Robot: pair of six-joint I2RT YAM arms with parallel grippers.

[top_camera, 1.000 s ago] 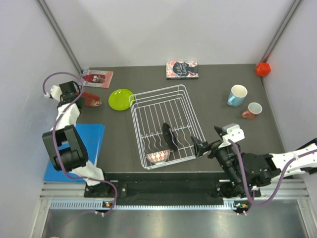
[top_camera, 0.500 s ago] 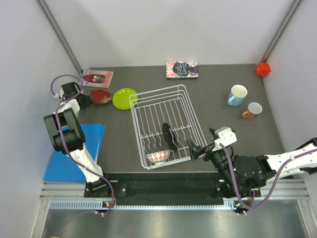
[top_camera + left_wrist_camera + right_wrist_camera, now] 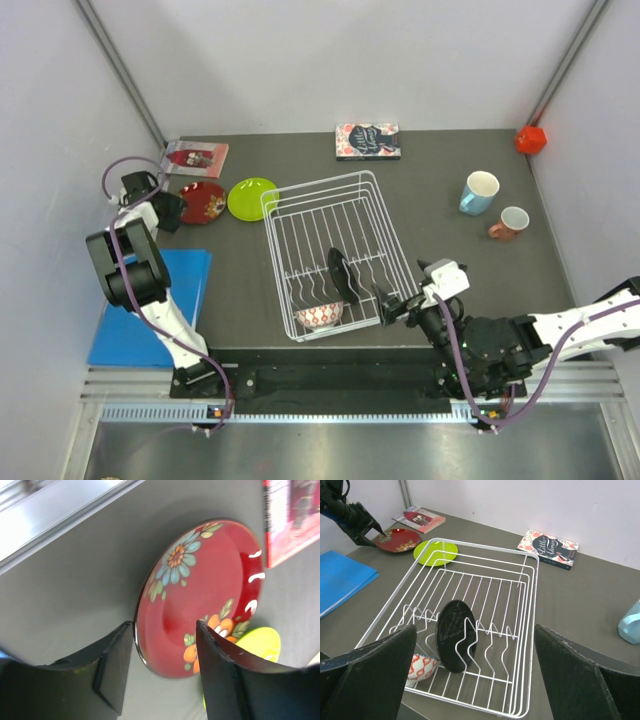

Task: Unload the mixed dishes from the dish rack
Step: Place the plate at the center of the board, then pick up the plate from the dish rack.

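The dark bench [image 3: 440, 160] carried a white wire dish rack [image 3: 335, 225] at its centre, set slightly askew. A flat blue folder [image 3: 192, 278] lay at the near left edge. Two books lay along the far edge, one behind the rack [image 3: 368, 140] and one at the far left corner [image 3: 196, 157].

The right fingers [image 3: 398, 303] were spread fully wide, held nothing, and hovered just beside the rack's near right corner. The left fingers [image 3: 172, 208] were parted at the far left of the bench. The near rim of the red floral plate [image 3: 203, 201] sat in the gap between them. Whether either finger touched that rim could not be told.

The red floral plate lay flat on the bench, left of the rack. The lime-green plate [image 3: 251, 198] lay flat just beside it, between it and the rack. A black plate [image 3: 343, 275] stood upright in the rack's near slots.

A light-blue mug [image 3: 479, 192] and a smaller salmon-pink mug [image 3: 511, 222] stood on the bench right of the rack, near each other. A small patterned bowl [image 3: 319, 316] sat in the rack's near left corner. A small red cube [image 3: 531, 139] sat at the far right corner.
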